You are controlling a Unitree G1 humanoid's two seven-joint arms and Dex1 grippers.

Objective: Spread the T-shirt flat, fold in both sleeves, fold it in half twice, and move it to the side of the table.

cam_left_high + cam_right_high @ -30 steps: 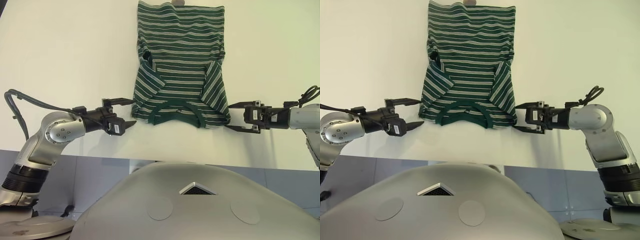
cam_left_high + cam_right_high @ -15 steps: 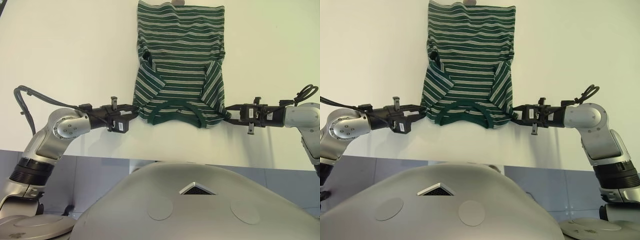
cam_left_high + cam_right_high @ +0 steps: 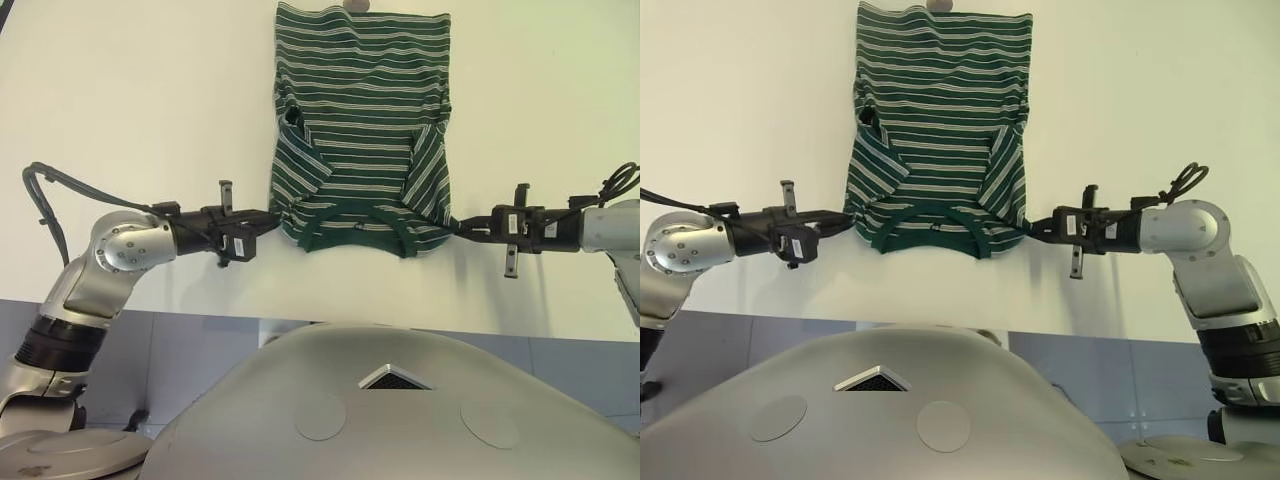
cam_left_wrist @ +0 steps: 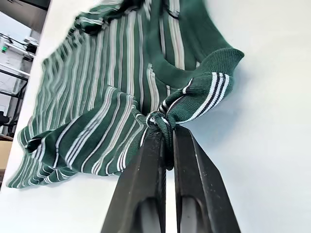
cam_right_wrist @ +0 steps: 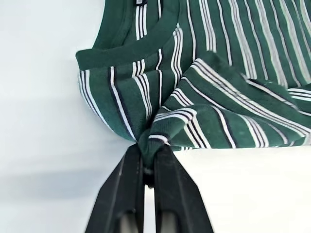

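Left gripper (image 3: 268, 216) and right gripper (image 3: 458, 228) each pinch a near corner of the green striped cloth T-shirt (image 3: 360, 120) lying on the white worktop (image 3: 120, 100), sleeves (image 3: 300, 168) tucked in, so the first half fold looks next: lift both corners evenly toward the far hem (image 3: 360, 14).

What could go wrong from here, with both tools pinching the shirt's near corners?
1. The left tool and right tool each grip only a small bunch at a near corner of the T-shirt. That bunch may slip out on lifting.
2. The folded-in sleeves lie loose on top, so they may flop open as the near edge is carried over for the half fold.
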